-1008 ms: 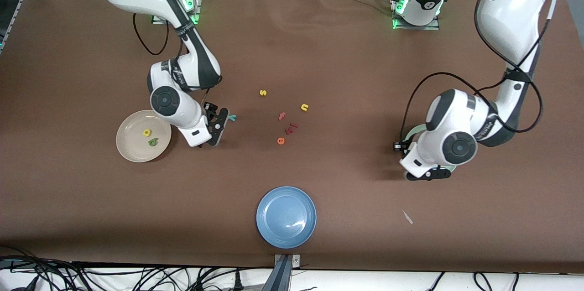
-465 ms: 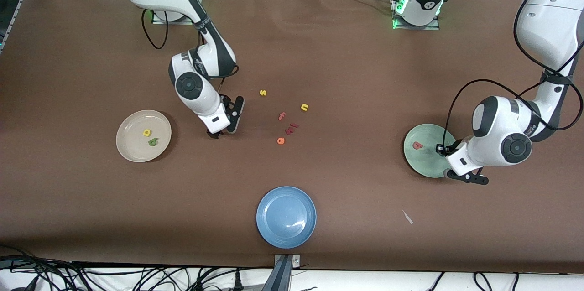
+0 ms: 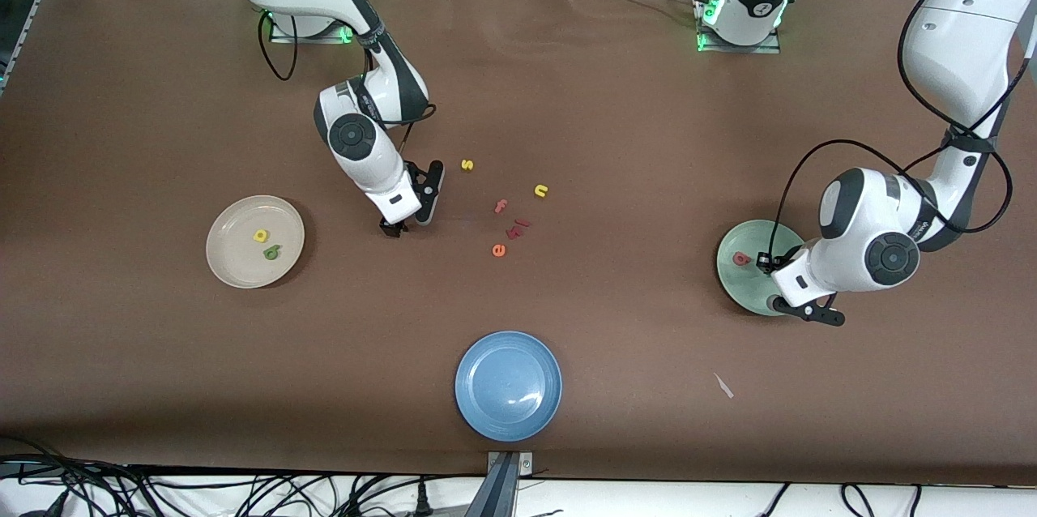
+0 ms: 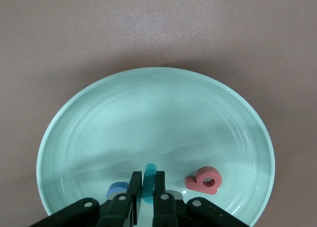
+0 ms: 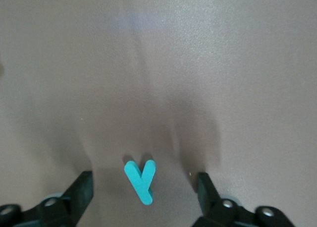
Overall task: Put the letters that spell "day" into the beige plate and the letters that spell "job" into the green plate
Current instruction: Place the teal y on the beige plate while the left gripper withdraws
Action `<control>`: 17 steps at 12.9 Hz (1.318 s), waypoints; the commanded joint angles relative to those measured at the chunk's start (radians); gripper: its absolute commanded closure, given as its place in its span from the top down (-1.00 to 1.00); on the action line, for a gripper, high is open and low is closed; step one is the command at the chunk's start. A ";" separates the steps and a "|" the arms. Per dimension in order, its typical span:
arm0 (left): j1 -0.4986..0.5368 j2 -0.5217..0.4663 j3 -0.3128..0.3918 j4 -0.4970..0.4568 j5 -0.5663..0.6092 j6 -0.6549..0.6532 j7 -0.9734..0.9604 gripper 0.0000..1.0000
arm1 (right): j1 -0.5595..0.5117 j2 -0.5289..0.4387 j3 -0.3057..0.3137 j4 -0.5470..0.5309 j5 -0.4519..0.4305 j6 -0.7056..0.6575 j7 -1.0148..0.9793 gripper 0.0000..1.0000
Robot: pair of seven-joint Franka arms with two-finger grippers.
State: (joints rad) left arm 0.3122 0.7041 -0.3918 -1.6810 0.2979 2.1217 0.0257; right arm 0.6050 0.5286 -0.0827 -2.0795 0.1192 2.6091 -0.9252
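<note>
Two letters, the yellow a (image 3: 260, 236) and green d (image 3: 272, 252), are lying in the beige plate (image 3: 235, 274); the teal y (image 5: 140, 181) is lying on the table between the right gripper's (image 3: 409, 213) wide-open fingers. The left gripper (image 4: 146, 187) is pinching the teal j (image 4: 148, 181) over the green plate (image 4: 99, 118), beside the o (image 4: 117, 190) and b (image 4: 203, 180). Bare tabletop surrounds the y.

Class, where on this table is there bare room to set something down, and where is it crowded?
Bare brown tabletop lies between the round blue plate and the pale green plate. It is crowded among the small foam letters midway between the arms.
</note>
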 commanded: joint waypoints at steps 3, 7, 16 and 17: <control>-0.030 0.002 0.004 -0.014 0.027 0.009 -0.131 -0.13 | 0.002 -0.019 -0.002 -0.024 -0.013 0.019 0.013 -0.46; -0.021 0.002 0.004 -0.009 0.029 0.001 -0.116 1.00 | 0.004 -0.024 -0.003 -0.016 -0.013 0.011 0.054 -1.00; -0.019 -0.268 -0.079 0.071 0.010 -0.234 -0.032 1.00 | 0.002 -0.114 -0.201 0.096 -0.009 -0.332 0.359 -1.00; -0.018 -0.282 -0.107 0.143 -0.009 -0.320 -0.030 1.00 | 0.002 -0.119 -0.244 0.088 -0.009 -0.349 0.374 -1.00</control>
State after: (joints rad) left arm 0.2914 0.4855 -0.4631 -1.6013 0.2971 1.9226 -0.0250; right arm 0.6035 0.4381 -0.2691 -1.9737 0.1192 2.3025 -0.6183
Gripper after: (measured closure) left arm 0.000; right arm 0.753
